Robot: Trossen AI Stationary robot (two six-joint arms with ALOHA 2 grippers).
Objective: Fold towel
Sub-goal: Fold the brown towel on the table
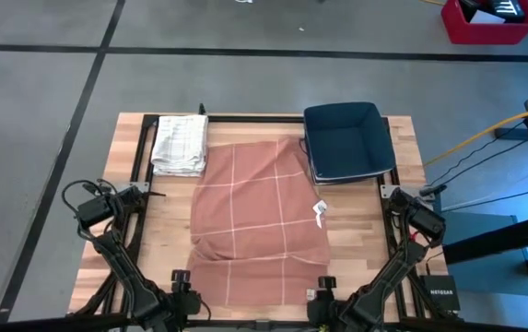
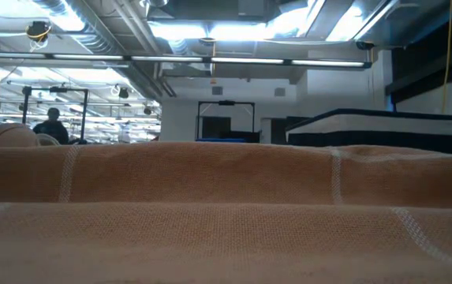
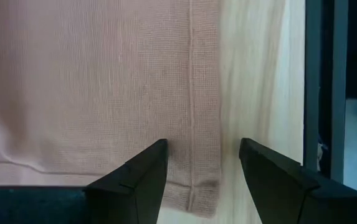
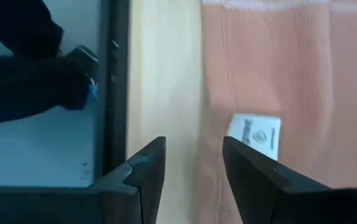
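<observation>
We have the reddish towel (image 1: 256, 221) spread across the middle of the worktop (image 1: 125, 249), its near hem reaching almost to the near edge and its far right corner bunched against the bin. Our left end effector (image 3: 203, 171) hangs over the towel's near corner on the left side with its fingers spread, one over the cloth and one over bare wood, the side hem running between them; nothing is pinched yet. Our right end effector (image 4: 194, 165) sits at the opposite near corner, also spread and empty, and straddles the towel's side edge, with the white label (image 4: 255, 138) just ahead of it on the cloth. To do this grasp well, we judge we should lower both until a finger slides under a single layer at each corner, close together, and lift evenly so the fold lands square toward the far edge. Farther off, a folded white checked towel (image 1: 180, 143) lies at the far left corner. At the far right stands a dark blue bin (image 1: 346, 140), which looks empty.
</observation>
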